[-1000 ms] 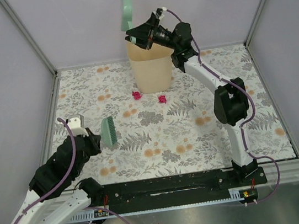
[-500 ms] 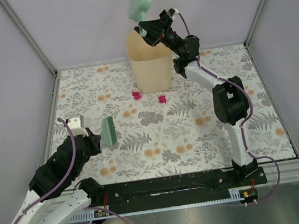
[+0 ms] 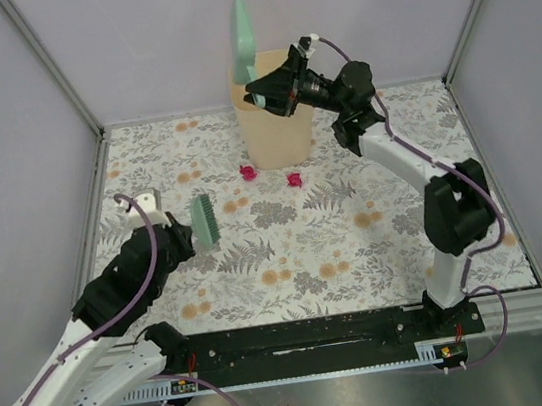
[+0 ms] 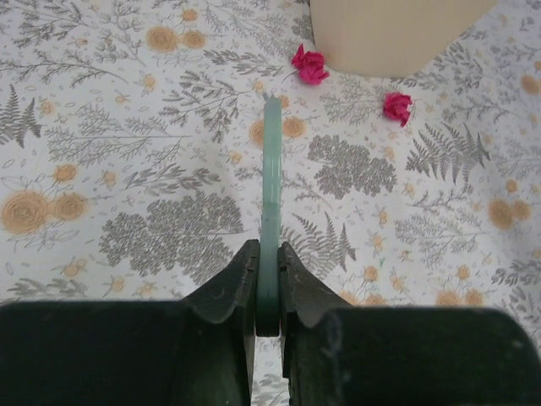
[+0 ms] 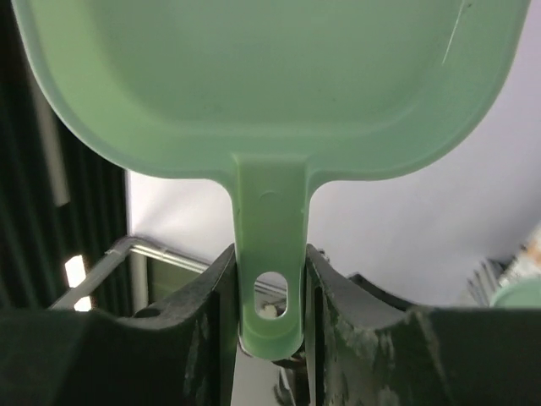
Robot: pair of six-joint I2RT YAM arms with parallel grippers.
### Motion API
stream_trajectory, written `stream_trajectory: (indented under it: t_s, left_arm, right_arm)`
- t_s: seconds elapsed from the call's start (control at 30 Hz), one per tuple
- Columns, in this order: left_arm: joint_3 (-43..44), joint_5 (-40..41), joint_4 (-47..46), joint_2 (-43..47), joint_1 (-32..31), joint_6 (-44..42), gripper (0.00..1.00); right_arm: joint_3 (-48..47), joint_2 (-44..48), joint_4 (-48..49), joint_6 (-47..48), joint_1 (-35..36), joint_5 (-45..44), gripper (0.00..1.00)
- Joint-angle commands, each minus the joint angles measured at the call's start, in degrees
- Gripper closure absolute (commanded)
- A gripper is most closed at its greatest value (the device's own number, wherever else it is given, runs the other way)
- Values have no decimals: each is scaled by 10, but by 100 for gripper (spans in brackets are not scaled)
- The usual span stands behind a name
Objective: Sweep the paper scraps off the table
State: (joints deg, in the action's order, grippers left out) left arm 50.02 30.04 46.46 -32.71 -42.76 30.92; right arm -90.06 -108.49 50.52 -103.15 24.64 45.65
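My left gripper [image 4: 269,258] pinches the brush [image 4: 271,169] (right gripper [image 5: 270,271] clamps the dustpan [image 5: 262,76]); scraps [image 4: 309,64] lie beyond its tip, toward the far edge.

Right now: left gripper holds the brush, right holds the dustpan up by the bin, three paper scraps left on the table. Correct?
Not three. The top external view shows two paper scraps on the table, both just in front of the bin. The rest stands: left gripper shut on the brush, right gripper on the dustpan.
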Motion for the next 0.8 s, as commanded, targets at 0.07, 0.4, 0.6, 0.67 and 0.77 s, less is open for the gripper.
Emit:
stream_trajectory:
  t_s: [0.07, 0.4, 0.6, 0.67, 0.77]
  left_arm:
    - [69, 41, -169, -144, 19, 28, 100]
    - [146, -102, -295, -361, 148, 112, 100]
    - [161, -181, -379, -459, 195, 181, 100]
    - [167, -183, -398, -487, 199, 203, 100]
    - [184, -180, -410, -524, 204, 221, 100]
  right_arm:
    - [28, 170, -425, 344, 19, 38, 100]
    - [106, 327, -720, 533, 26, -42, 100]
    - [173, 393, -767, 562, 27, -58, 100]
    - [190, 408, -783, 572, 28, -60, 100]
    - [210, 427, -799, 580, 28, -65, 100]
